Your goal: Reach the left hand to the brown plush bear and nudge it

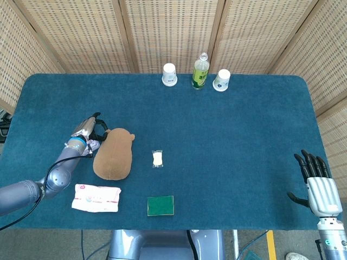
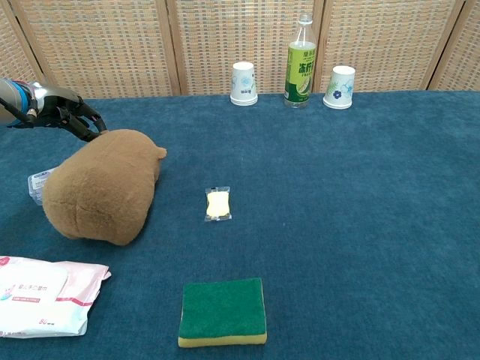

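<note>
1. The bear (image 2: 101, 186) lies on its front on the left part of the table (image 1: 244, 124), head end pointing away from me, just beside a wipes pack (image 2: 41, 294) nearer my edge and a small clear packet (image 2: 35, 184) at its left flank.
2. My left hand (image 1: 87, 130) sits at the bear's far-left shoulder with an ear pinched in it; its dark fingertips (image 2: 88, 126) are at the plush.
3. I judge the bear light and soft: the pile will give under a fingertip before the body moves, and it should slide easily on the cloth, or roll, being rounded.
4. For a nudge I need no grip. I would press on the upper back near the head, low on the body, so it shifts and does not tip.
5. Nothing fragile is close; the sachet (image 2: 217, 204) lies apart on its right.
6. My right hand (image 1: 319, 187) hangs off the table's right edge, fingers extended, holding nothing.
</note>
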`<action>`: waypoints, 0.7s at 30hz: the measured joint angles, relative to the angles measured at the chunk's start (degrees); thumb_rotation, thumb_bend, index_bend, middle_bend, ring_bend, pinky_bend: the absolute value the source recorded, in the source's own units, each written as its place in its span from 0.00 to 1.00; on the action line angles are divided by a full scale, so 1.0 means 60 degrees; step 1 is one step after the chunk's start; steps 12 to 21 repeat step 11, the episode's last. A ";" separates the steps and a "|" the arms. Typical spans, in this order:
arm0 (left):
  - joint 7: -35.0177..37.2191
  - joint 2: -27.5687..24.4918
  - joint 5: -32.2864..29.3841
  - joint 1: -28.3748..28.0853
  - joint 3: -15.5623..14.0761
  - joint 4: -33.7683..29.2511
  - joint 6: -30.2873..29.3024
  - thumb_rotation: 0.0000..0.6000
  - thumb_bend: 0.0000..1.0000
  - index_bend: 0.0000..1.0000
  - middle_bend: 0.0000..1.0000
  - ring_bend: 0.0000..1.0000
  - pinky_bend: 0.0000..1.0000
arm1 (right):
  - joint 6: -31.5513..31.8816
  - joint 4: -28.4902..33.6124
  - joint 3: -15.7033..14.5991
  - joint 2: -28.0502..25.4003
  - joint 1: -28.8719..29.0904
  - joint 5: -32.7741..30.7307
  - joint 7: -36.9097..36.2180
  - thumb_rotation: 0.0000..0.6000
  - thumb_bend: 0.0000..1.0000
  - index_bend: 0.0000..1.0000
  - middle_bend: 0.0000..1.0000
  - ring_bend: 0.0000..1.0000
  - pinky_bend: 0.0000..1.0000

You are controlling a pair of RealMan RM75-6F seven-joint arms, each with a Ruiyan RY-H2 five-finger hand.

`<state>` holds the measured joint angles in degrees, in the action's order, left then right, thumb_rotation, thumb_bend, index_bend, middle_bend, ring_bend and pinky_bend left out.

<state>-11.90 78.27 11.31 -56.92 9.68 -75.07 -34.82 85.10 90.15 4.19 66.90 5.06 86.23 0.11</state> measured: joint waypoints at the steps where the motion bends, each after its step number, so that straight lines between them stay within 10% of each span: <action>1: 0.0020 -0.0006 0.0009 0.0004 -0.0004 -0.0007 0.0003 1.00 0.51 0.55 0.00 0.00 0.00 | 0.0003 0.0010 0.0001 -0.0004 -0.0002 -0.0004 0.0002 1.00 0.16 0.00 0.00 0.00 0.00; 21: 0.0156 -0.0153 0.0128 0.0011 -0.0040 -0.0192 -0.0042 1.00 0.51 0.55 0.00 0.00 0.00 | 0.0029 0.0106 0.0042 -0.0044 0.0004 -0.0013 -0.0034 1.00 0.16 0.00 0.00 0.00 0.00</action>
